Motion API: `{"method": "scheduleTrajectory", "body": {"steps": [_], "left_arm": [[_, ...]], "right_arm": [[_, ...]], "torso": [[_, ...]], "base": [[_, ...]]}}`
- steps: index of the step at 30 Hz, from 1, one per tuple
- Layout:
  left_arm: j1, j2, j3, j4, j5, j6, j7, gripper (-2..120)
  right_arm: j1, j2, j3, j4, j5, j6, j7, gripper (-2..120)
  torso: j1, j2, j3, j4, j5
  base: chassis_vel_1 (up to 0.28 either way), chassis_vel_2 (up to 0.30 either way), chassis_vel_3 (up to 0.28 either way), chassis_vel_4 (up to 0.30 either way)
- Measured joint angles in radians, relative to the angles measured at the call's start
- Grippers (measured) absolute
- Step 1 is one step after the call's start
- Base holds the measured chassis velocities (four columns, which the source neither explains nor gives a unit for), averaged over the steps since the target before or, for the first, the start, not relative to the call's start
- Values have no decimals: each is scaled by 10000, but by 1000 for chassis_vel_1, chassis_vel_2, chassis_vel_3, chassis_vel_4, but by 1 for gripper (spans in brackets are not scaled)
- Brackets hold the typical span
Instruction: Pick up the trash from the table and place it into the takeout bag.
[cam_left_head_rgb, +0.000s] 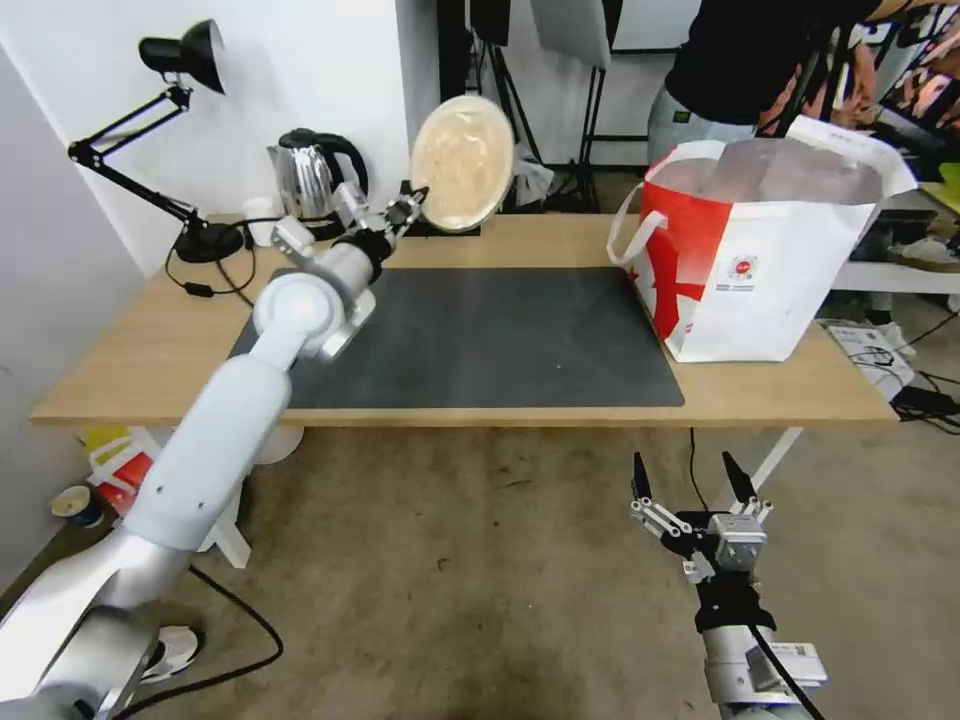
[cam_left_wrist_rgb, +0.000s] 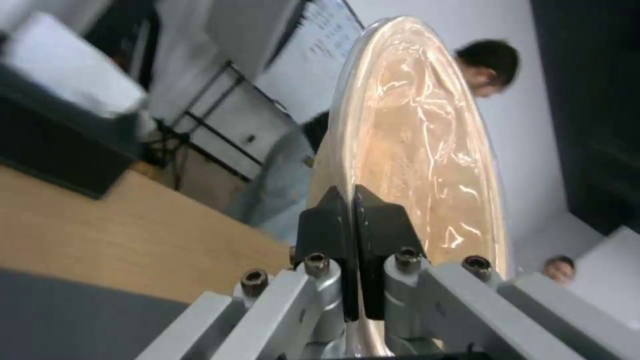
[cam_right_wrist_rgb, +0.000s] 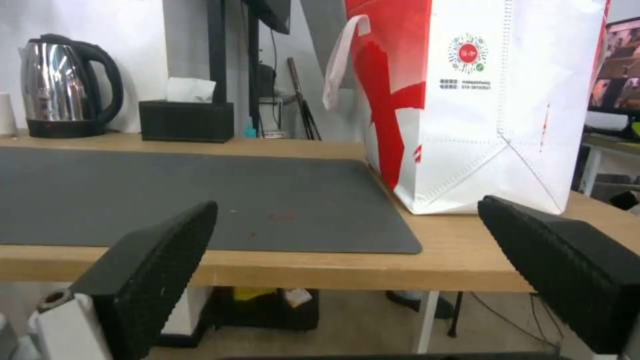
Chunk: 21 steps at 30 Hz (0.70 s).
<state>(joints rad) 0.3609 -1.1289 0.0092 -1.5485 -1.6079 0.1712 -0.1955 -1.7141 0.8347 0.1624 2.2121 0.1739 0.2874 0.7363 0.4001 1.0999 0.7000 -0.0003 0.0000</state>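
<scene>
Bag (cam_left_head_rgb: 760, 290) logo unreadable; left pincer (cam_left_head_rgb: 415, 203) clamps beige bowl (cam_left_head_rgb: 462, 162).

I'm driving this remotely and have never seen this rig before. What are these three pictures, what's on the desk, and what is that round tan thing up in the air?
It is a two-armed robot. The wide picture comes from its head, looking down at the table. The other two come from cameras on each wrist.

The left gripper is raised over the back of the table, shut on the rim of the beige round bowl, which stands on edge; the left wrist view shows the black fingers pinching it.

The right gripper hangs open, low in front of the table.

On the table: a dark grey mat, the takeout bag standing open at the right, a kettle, a desk lamp and a black tissue box.
</scene>
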Motion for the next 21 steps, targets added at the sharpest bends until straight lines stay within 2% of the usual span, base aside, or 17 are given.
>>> {"method": "scheduleTrajectory", "body": {"steps": [2, 6, 7, 10, 11, 14, 15, 16, 18, 19, 21], "left_arm": [[-170, -55, 153, 111, 3, -21, 87, 0], [-1108, -438, 946, 916, 4, -109, 447, 0], [-1108, -438, 946, 916, 4, -109, 447, 0], [-1756, -813, 1411, 1733, -10, -165, 758, 0], [-1756, -813, 1411, 1733, -10, -165, 758, 0], [-2381, -1247, 1847, 2706, -14, -266, 1130, 0], [-2602, -1409, 1974, 3025, -15, -281, 1295, 0], [-2602, -1409, 1974, 3025, -15, -281, 1295, 0], [-3151, -1890, 2222, 3844, -15, -340, 1747, 0], [-3151, -1890, 2222, 3844, -15, -340, 1747, 0], [-3583, -2255, 2389, 4519, -17, -358, 2022, 0]], "right_arm": [[-1, 0, 0, 0, 0, -1, 0, 100], [-1, 0, 0, 0, 0, 0, 0, 100], [-1, 0, 0, 0, 0, 0, 0, 100], [-1, 0, 0, 0, 0, 0, 0, 100], [-1, 0, 0, 0, 0, 0, 0, 100], [1, 0, 0, 0, -1, 0, 0, 100], [-1, 0, 0, 0, -1, 0, 0, 100], [-1, 0, 0, 0, -1, 0, 0, 100], [-1, 0, 0, 0, 0, -1, 0, 100], [-1, 0, 0, 0, 0, -1, 0, 100], [-1, 0, 0, 0, -1, 0, 0, 100]], "torso": [[0, 0, 0, 0, 1], [-1, 0, -1, 1, 3], [-1, 0, -1, 1, 3], [-2, 0, 0, 1, -1], [-2, 0, 0, 1, -1], [-1, 0, 0, 6, 0], [-1, 0, 1, 4, 0], [-1, 0, 1, 4, 0], [-1, 0, 0, 0, 2], [-1, 0, 0, 0, 2], [0, 0, 0, -1, 2]], "base": [[0, 0, 0, 0], [0, 0, 0, 0], [0, 0, 0, 0], [0, 0, 0, 0], [0, 0, 0, 0], [0, 0, 0, 0], [0, 0, 0, 0], [0, 0, 0, 0], [0, 0, 0, 0], [0, 0, 0, 0], [0, 0, 0, 0]]}}
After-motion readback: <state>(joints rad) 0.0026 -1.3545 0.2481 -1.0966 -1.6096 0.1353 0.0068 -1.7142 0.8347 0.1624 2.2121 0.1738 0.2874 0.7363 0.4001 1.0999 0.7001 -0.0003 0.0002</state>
